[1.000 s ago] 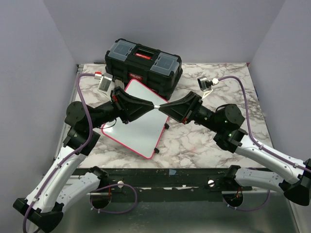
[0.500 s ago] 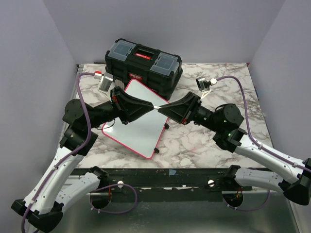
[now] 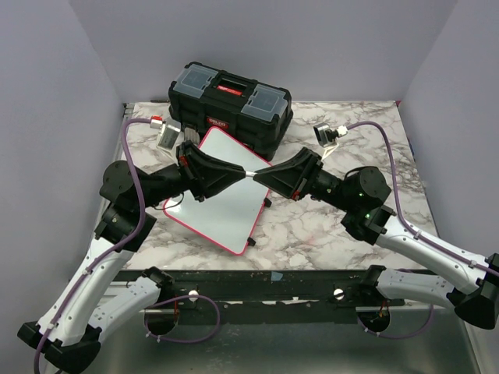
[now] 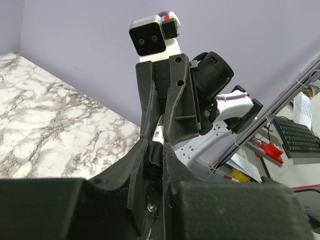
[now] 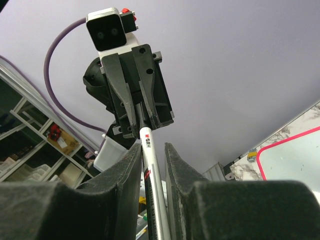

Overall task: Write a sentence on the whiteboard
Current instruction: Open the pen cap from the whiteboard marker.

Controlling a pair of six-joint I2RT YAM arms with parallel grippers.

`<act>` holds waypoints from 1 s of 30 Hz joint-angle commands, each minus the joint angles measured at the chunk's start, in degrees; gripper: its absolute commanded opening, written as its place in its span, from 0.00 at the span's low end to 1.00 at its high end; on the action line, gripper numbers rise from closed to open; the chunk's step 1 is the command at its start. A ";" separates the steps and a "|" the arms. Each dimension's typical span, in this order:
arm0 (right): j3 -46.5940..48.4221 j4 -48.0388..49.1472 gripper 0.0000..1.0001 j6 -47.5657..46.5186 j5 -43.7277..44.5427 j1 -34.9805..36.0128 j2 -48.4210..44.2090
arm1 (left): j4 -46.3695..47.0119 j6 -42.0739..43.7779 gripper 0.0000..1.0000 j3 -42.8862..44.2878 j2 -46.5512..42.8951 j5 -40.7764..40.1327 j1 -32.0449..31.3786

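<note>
**Marble table, marker pinched over the whiteboard**

Marble table [image 3: 327,234] is seen nearest the arm bases, in front of the whiteboard [image 3: 218,214]. The whiteboard is laid flat and skewed, with one corner turned towards the bases. Above the whiteboard's middle the two arms are seen tip to tip. A marker [image 3: 251,173] is bridged between them. Its dark end is pinched by the left gripper [image 3: 242,172] and its white barrel is between the right gripper's still-open fingers. In the left wrist view the tool is seen pressed tight against the marker. Just behind the whiteboard's far corner a black toolbox [image 3: 230,97] is set.
</note>
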 commanded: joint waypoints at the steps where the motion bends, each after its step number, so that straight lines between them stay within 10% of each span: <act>1: 2.46 5.44 0.23 0.79 -3.13 0.13 -0.17 | -5.43 3.23 0.00 -1.76 0.39 -1.64 0.44; 13: 2.03 7.10 0.01 1.46 -4.11 0.13 0.58 | -5.59 3.49 0.00 -3.38 -0.13 -2.35 1.34; 30: -2.18 4.19 0.01 -0.12 2.04 0.19 -3.34 | -6.72 2.20 0.00 -1.08 -0.40 -0.04 5.75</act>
